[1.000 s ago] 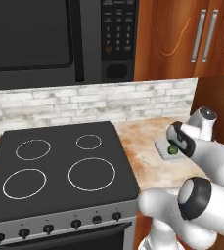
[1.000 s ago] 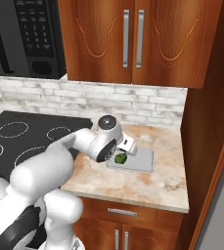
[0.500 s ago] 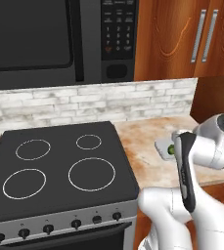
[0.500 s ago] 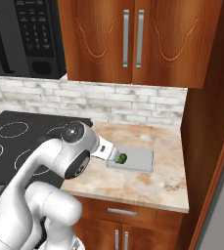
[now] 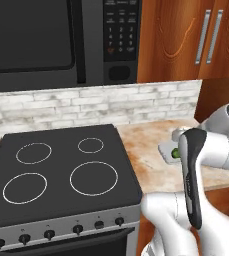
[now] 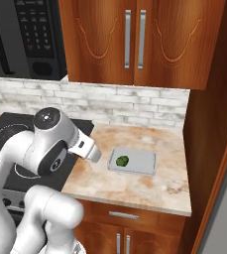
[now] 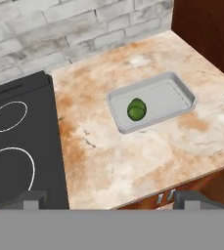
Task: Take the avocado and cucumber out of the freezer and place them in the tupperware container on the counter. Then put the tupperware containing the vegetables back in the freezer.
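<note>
Since our claw (image 7: 108, 199) hangs spread & empty off to the stove side of the tray (image 7: 174, 100), we'd pinch the small, slick-looking avocado (image 7: 137, 109) across its middle; tray's light, stiff.

The arm (image 6: 45, 149) is glossy white, built of rounded, bulbous segments with dark grey joint caps and a long dark strip. The end effector (image 7: 111, 199) carries two small dark tips.
</note>
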